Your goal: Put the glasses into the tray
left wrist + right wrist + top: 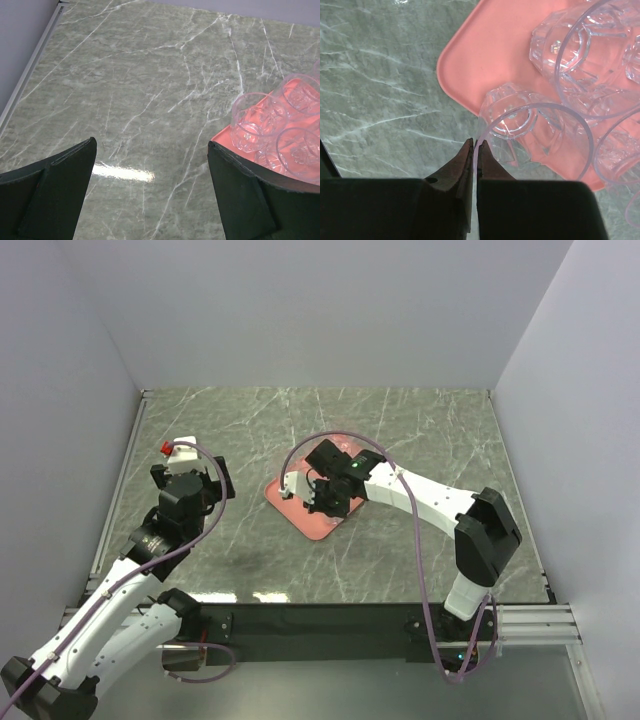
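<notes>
The salmon-pink tray [300,515] lies at the table's middle, also in the right wrist view [480,45] and the left wrist view [225,137]. Several clear glasses stand on it [580,55] [255,120]. My right gripper [476,145] is shut on the rim of one clear glass [530,130], which hangs over the tray's near edge; it shows over the tray in the top view [325,500]. My left gripper [150,160] is open and empty above bare table left of the tray, seen at the left in the top view [195,475].
Grey marble tabletop [400,430] with white walls on three sides. A metal rail [125,470] runs along the left edge. A red-and-white part [170,448] sits on the left arm. The black base bar [320,620] lies at the near edge.
</notes>
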Tool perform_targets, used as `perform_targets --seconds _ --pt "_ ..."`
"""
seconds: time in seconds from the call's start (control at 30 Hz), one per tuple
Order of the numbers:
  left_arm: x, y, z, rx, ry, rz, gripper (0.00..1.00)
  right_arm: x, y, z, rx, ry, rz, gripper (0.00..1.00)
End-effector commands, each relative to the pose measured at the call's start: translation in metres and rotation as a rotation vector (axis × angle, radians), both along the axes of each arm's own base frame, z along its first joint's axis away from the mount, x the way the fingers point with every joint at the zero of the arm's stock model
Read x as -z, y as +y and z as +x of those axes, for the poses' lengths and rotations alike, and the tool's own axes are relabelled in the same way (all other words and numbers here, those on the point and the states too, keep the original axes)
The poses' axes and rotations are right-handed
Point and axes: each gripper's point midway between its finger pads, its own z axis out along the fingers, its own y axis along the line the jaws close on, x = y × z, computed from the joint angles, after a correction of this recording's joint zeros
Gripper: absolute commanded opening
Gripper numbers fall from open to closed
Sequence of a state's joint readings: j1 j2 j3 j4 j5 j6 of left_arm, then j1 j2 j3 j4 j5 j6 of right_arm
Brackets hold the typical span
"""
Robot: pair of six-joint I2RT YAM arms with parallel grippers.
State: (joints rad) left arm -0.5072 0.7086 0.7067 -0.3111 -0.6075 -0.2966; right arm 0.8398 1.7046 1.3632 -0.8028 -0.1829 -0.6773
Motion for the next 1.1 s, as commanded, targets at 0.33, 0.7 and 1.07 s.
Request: perform_targets --seconds 0.33,0.7,1.07 --pt "-0.009 0.000 0.002 0.001 -0.038 -0.009 0.98 -0.018 0.019 -0.034 -0.118 0.062 0.096 0.00" --pt "-0.008 0.001 0.003 -0.004 -0.034 -0.005 0.98 -0.019 0.041 -0.044 -0.158 0.042 0.068 0.00" --pt "-0.009 0.000 0.003 -0.001 -0.038 -0.009 0.98 -0.030 0.059 -0.052 -0.207 0.027 0.075 0.00"
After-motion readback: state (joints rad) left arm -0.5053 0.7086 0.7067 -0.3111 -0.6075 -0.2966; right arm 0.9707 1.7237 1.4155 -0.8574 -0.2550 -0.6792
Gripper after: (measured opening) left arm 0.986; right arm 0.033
